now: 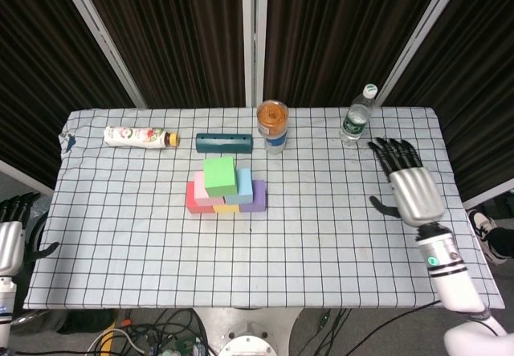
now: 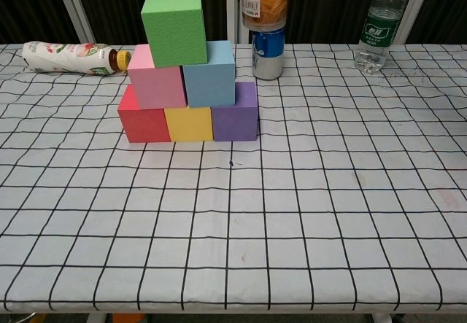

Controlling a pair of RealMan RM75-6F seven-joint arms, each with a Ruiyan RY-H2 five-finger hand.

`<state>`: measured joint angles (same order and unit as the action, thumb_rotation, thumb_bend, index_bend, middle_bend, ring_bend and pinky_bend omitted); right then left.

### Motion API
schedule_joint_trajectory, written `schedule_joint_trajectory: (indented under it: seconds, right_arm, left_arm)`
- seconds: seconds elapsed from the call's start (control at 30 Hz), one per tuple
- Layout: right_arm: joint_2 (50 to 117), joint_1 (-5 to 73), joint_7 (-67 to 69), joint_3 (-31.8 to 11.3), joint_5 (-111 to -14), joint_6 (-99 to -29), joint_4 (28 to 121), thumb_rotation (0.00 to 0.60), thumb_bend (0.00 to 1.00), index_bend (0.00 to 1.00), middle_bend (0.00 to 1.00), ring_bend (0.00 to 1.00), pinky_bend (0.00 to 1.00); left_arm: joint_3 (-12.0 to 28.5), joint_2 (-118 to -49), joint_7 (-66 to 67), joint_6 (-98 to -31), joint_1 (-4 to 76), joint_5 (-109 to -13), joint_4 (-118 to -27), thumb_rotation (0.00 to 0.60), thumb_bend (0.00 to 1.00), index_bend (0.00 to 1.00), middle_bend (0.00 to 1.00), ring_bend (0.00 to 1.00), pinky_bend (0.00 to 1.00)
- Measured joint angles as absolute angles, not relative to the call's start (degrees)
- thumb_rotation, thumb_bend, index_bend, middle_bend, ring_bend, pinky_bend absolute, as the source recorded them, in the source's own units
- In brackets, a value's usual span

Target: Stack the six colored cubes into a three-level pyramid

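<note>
A three-level stack stands mid-table. Its bottom row is a red cube (image 2: 142, 121), a yellow cube (image 2: 188, 124) and a purple cube (image 2: 235, 114). On them sit a pink cube (image 2: 157, 80) and a blue cube (image 2: 209, 76), with a green cube (image 2: 174, 27) on top, also the green cube (image 1: 219, 175) from above. My right hand (image 1: 409, 182) hovers at the table's right side, fingers spread, holding nothing. My left hand (image 1: 10, 235) hangs off the table's left edge, empty with fingers apart. Neither hand shows in the chest view.
A lying bottle (image 1: 140, 137) and a dark teal block (image 1: 223, 142) sit at the back left. A jar on a can (image 1: 272, 125) stands behind the stack, and a water bottle (image 1: 358, 115) at the back right, close to my right hand.
</note>
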<state>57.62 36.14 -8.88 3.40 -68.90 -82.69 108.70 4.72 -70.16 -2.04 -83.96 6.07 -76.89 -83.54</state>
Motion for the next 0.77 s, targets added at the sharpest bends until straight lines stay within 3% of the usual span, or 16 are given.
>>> schedule_joint_trajectory:
  seconds: [0.13,0.33,0.77]
  right_arm:
    - [59.91,28.33,0.97,6.98,-75.50,-87.26,99.53,0.600,0.16,0.00,0.00,0.00,0.00]
    - [64.43,19.67,6.50,8.49,-82.65,-93.30,92.33,0.600,0.16,0.00,0.01,0.00,0.00]
    - [64.01,16.05,7.95,7.55,-85.08,-88.32,93.73,0.600,0.17,0.00,0.00,0.00,0.00]
  left_arm:
    - [3.55,-69.79,-1.35,-84.26,5.02,-77.42,-86.96,0.600,0.00,0.15,0.12,0.09,0.10]
    - [2.54,-70.21,1.65,-87.68,3.05,-79.25,-89.88,0.600,0.00,0.15,0.12,0.09,0.10]
    - [2.28,-73.90,7.25,-90.16,1.58,-80.87,-85.51,0.600,0.00,0.15,0.12,0.09,0.09]
